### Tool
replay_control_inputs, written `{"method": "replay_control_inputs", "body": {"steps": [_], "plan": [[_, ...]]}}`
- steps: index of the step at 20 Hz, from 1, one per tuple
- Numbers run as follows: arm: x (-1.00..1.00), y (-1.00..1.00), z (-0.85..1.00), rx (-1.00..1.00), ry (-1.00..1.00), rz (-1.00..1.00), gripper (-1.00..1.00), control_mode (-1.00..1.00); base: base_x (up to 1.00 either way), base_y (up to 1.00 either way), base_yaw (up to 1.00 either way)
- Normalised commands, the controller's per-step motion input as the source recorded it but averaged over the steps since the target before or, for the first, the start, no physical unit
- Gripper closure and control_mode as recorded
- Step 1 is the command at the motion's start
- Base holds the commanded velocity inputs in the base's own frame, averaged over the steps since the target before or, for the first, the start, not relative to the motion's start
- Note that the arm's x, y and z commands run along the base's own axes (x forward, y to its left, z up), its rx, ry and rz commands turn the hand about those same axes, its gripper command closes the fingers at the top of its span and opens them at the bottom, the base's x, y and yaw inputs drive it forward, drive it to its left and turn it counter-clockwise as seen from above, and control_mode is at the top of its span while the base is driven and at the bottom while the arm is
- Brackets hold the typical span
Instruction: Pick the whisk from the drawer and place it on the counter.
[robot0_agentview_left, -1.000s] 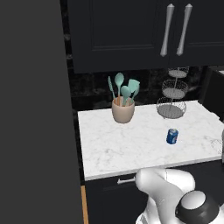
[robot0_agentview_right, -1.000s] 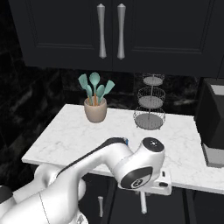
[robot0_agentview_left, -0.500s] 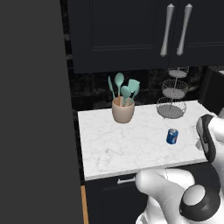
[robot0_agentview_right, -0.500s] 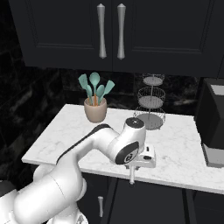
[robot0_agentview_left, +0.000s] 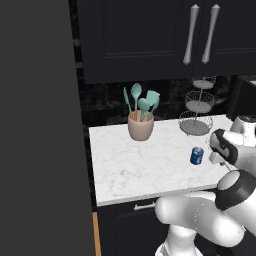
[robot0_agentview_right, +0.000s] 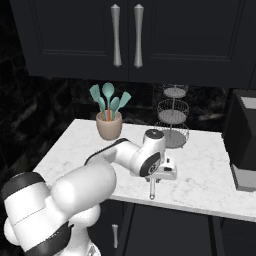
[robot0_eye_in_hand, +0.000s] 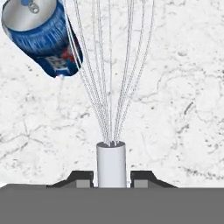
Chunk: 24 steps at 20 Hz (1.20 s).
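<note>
My gripper (robot0_eye_in_hand: 112, 178) is shut on the whisk (robot0_eye_in_hand: 111, 159), clamping its slender metal handle between both fingers. The thin wire loops fan out ahead of the hand over the white marble counter (robot0_eye_in_hand: 175, 100). In the right base view the gripper (robot0_agentview_right: 166, 173) hovers above the counter (robot0_agentview_right: 75, 150) near its front edge, and the whisk (robot0_agentview_right: 152, 189) hangs down from it as a short silver rod. The drawer (robot0_agentview_left: 131, 212) with its dark front sits open under the counter's edge.
A blue soda can (robot0_eye_in_hand: 40, 37) (robot0_agentview_left: 196, 156) stands on the counter just beside the wire loops. A beige pot of teal utensils (robot0_agentview_right: 109, 125) and a three-tier wire stand (robot0_agentview_right: 172, 120) are at the back. A dark appliance (robot0_agentview_right: 242, 140) stands at the right.
The arm has risen from below the counter's front edge and swung in over the counter, carrying the whisk with it. The can and the pot have stayed put.
</note>
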Motion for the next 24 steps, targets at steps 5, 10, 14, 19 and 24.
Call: {"method": "replay_control_inputs", "body": {"steps": [5,10,14,19,24], "plan": [[0.63,-0.42,-0.35,0.04,0.0,0.0,1.0,-1.0,0.0,0.0,0.0],[0.53,-0.57,-0.26,0.05,0.0,0.0,1.0,-1.0,0.0,0.0,0.0],[0.38,-0.44,-0.21,0.02,0.0,0.0,1.0,-1.0,0.0,0.0,0.0],[0.11,-0.05,-0.2,0.0,0.0,0.0,-1.0,-1.0,0.0,0.0,0.0],[0.0,0.0,0.0,0.0,0.0,0.0,-1.0,-1.0,0.0,0.0,0.0]]}}
